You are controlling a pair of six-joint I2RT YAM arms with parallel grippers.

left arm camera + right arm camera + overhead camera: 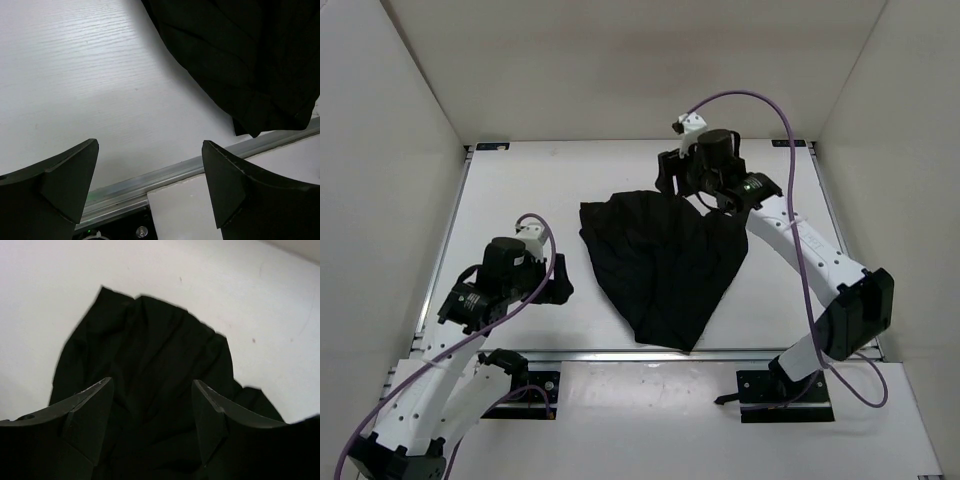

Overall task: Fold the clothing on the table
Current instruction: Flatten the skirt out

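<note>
The black clothing lies crumpled in a rough triangle on the middle of the white table, its point reaching the near edge. My right gripper hovers open over the garment's far edge. In the right wrist view its fingers straddle the wrinkled clothing below my right gripper, with nothing pinched. My left gripper stands open to the left of the garment, apart from it. In the left wrist view my left gripper spans bare table, and the clothing fills the upper right.
A metal rail runs along the table's near edge, also seen as the rail under the left fingers. White walls enclose the table on three sides. A purple cable loops above the right arm.
</note>
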